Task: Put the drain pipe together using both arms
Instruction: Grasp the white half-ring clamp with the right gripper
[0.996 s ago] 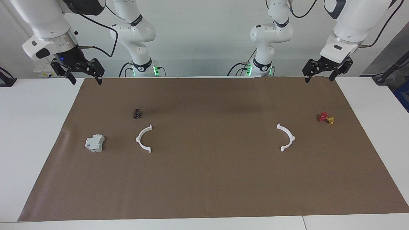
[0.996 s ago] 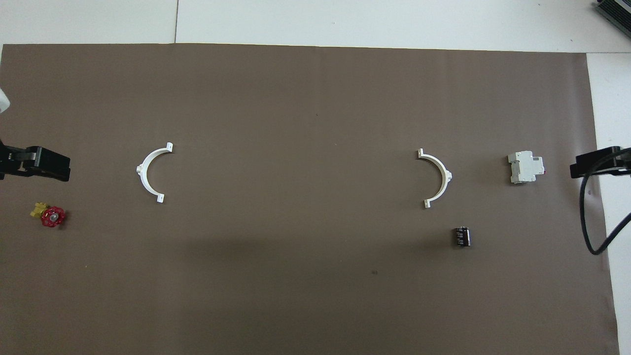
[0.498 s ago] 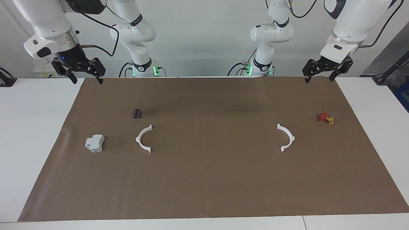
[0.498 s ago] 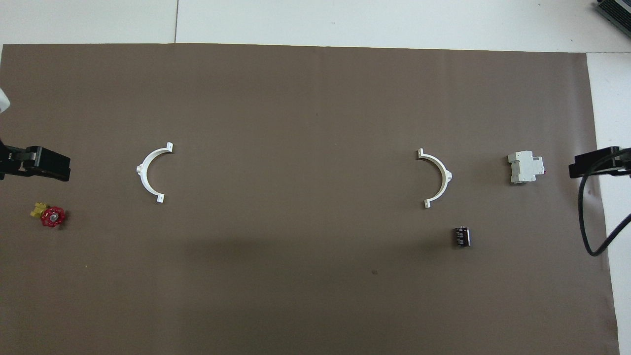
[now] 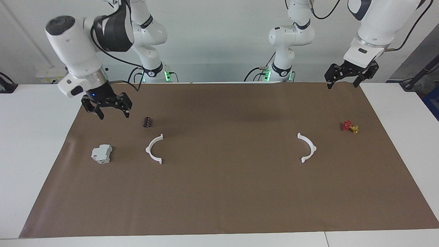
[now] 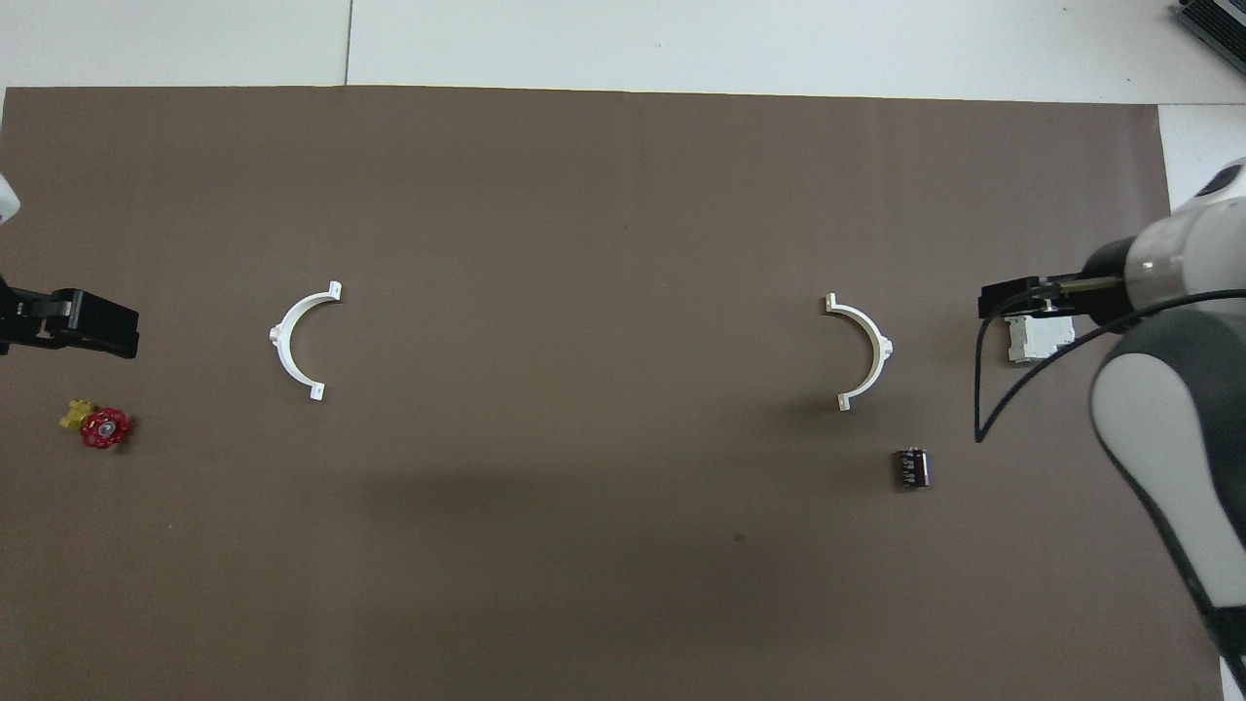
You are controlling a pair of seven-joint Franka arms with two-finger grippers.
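We see our right gripper (image 5: 109, 111), jaws wide and empty, above the mat near the grey block (image 5: 147, 121); its half-ring (image 5: 154, 149) lies just past that block, while the left gripper (image 5: 348, 76), also wide, waits well apart from the other half-ring (image 5: 307, 147).

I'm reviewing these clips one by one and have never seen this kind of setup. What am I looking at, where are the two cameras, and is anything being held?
These are two white robot arms at a table covered by a brown mat. One camera faces the robots from across the table; the other looks down from above their end.

The right gripper hangs open over the mat, holding nothing. The left gripper waits open above the mat's edge, also empty.

On the mat lie two white half-rings, one toward the right arm's end and one toward the left arm's. They are apart, not yet joined. Also there: a grey block, a small dark cylinder and a red-and-yellow valve.
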